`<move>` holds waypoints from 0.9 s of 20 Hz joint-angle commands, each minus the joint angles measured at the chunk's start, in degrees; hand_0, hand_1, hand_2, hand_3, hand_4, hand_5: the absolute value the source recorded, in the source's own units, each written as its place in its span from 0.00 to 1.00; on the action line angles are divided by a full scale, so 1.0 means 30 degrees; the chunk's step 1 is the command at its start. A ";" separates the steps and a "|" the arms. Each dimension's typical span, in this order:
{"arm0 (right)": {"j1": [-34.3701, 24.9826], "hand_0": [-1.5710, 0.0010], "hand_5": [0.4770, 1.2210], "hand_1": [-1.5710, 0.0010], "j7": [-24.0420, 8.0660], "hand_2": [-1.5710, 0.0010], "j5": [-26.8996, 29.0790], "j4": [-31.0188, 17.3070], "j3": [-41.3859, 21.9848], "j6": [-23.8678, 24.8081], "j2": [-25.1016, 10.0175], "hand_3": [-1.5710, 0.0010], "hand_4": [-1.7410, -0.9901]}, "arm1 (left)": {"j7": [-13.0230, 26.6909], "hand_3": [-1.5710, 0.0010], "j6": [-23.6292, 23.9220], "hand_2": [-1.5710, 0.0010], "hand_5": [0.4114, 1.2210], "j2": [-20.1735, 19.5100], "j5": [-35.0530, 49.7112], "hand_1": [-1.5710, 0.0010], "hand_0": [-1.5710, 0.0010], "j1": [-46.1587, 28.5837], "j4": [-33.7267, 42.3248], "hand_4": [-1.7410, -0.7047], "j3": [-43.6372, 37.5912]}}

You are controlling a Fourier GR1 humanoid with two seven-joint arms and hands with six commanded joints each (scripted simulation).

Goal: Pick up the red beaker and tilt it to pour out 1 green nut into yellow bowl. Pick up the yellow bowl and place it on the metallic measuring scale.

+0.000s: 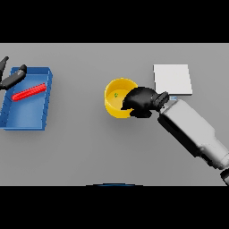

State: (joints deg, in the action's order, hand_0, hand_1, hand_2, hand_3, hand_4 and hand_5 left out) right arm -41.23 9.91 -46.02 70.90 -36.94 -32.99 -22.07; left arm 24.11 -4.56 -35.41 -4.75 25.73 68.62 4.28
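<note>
On the grey worktop (89, 147) the yellow bowl (117, 96) sits a little right of centre, upright, with one small green nut (116, 94) lying inside it. The right hand (142, 102) is at the bowl's four o'clock side, its dark fingers curled over the rim and wall there, so it is gripping the bowl; the white and grey right arm (192, 132) runs off towards five o'clock. Whether the bowl is resting on the worktop or lifted just clear of it cannot be told from this view.

The metallic measuring scale (172, 79), a pale square plate, lies at the bowl's two o'clock, near it but apart, and just beyond the right wrist.

Far off at nine o'clock from the bowl stands a blue tray (27, 118). Inside it, in the upper part, a red beaker (29, 92) lies on its side, slanting from lower left to upper right. The left hand (12, 77) shows at the tray's upper left corner, its dark fingers spread loose over the rim and holding nothing, close to the beaker's lower end but not touching it.
</note>
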 commanded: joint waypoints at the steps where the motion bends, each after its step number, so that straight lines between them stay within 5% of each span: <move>1: 0.0039 0.01 0.99 0.01 -0.0282 0.06 0.0121 0.0341 0.0144 -0.0176 -0.0108 0.26 0.01 | 0.0143 1.00 -0.0068 1.00 0.36 -0.0076 0.0026 1.00 1.00 0.0013 0.0065 0.94 -0.0011; 10: 0.0505 0.03 1.00 0.00 -0.1776 0.03 0.0561 0.2530 0.1610 -0.0868 -0.2147 0.25 0.00 | -0.0176 1.00 -0.0227 1.00 0.36 0.0051 0.0743 1.00 1.00 -0.0096 0.0203 0.90 -0.0417; 18: -0.0959 0.00 1.00 0.00 -0.1005 0.02 0.0141 -0.0937 0.3191 0.2001 -0.3410 0.27 0.00 | 0.0988 1.00 -0.0188 1.00 0.40 -0.0016 0.1081 1.00 1.00 -0.0157 0.0882 0.87 -0.0557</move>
State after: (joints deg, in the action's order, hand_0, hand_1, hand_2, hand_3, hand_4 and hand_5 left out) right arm -44.09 6.62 -45.63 68.07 -27.36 -27.01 -32.33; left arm 27.07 -5.12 -35.47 -1.50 25.24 71.27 2.60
